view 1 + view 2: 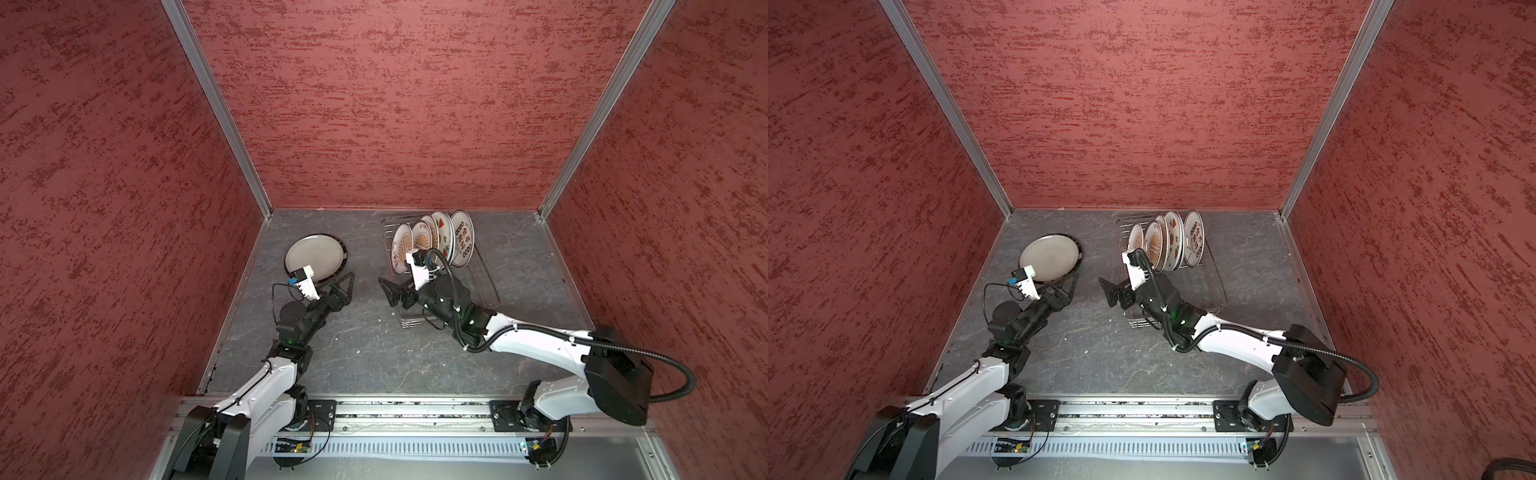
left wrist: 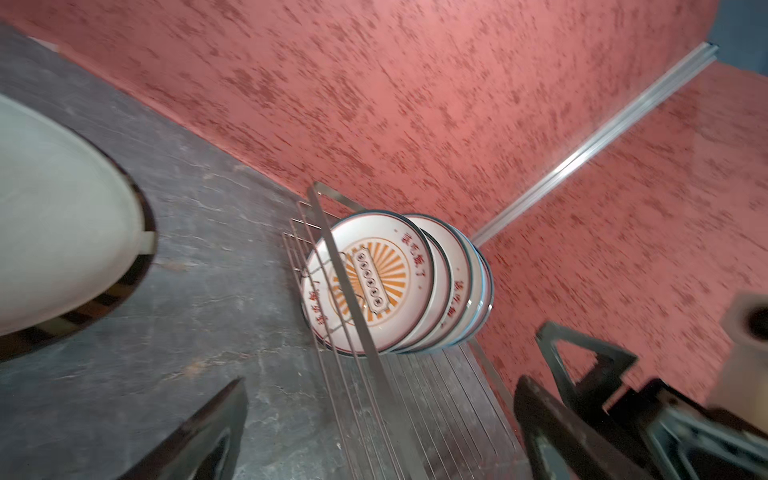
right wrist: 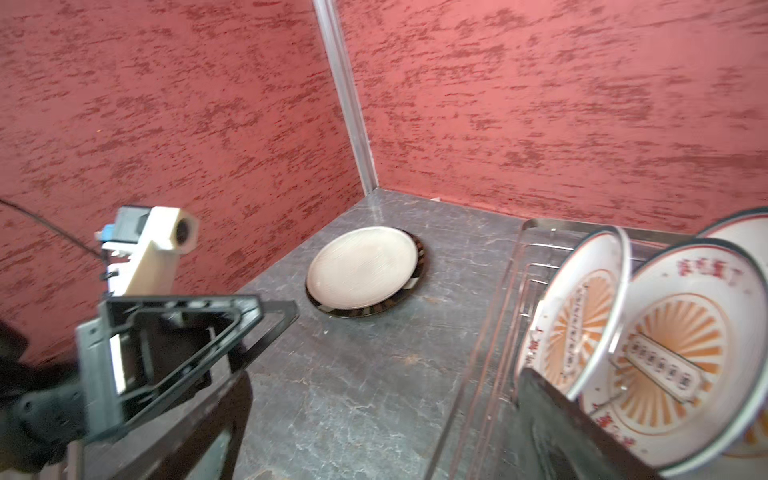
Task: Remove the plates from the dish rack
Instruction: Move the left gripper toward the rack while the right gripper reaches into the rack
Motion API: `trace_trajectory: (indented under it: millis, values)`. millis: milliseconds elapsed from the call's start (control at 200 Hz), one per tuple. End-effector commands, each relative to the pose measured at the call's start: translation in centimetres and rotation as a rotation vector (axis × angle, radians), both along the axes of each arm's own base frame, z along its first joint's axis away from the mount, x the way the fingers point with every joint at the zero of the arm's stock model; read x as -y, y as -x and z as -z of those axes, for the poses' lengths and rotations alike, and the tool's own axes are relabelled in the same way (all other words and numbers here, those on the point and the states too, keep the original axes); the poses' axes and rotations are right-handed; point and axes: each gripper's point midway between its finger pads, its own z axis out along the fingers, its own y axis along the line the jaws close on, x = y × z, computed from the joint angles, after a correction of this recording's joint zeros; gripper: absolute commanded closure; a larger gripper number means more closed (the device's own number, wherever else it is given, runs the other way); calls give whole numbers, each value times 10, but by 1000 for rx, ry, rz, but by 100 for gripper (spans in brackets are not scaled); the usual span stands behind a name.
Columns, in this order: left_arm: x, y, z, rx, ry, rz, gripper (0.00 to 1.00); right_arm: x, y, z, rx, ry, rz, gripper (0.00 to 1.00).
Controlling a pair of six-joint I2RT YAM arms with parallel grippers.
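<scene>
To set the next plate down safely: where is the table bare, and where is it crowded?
Bare: the table strip between the large plate and the dish rack; the wide stretch in front of both; the strip right of the rack. Crowded: the rack's back end, full of standing plates.

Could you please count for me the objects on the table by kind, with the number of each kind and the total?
Dish rack: 1
Small printed plates, standing in the dish rack: 5
Large dark-rimmed plate, flat on the table: 1
Total: 7
</scene>
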Motion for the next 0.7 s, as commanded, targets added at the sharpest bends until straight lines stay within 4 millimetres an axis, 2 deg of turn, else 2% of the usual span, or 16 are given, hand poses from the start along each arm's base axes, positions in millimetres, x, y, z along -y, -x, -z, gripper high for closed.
trace_trajectory:
  millis: [0,55,175,240,421,521,631,696]
  values:
    - [23,17,-4,105,-80,120,1,23,-10,-15,22,-70,33,21]
    - [34,25,-2,115,-96,188,1,31,-12,-16,1,-90,22,19]
    - [52,36,-12,147,-92,312,1,56,-23,-12,-34,-88,106,3]
    - [58,40,-15,167,-92,335,1,73,-26,-12,-32,-102,150,3]
    - [81,36,-8,122,-87,374,1,114,-39,-14,-39,-107,252,2]
    - [96,36,-6,111,-70,431,1,132,-48,-14,-51,-96,316,8]
    - [107,30,3,70,-60,480,0,141,-59,-12,-93,-64,355,31]
    - [104,22,8,43,-48,448,1,140,-67,-9,-123,-37,367,35]
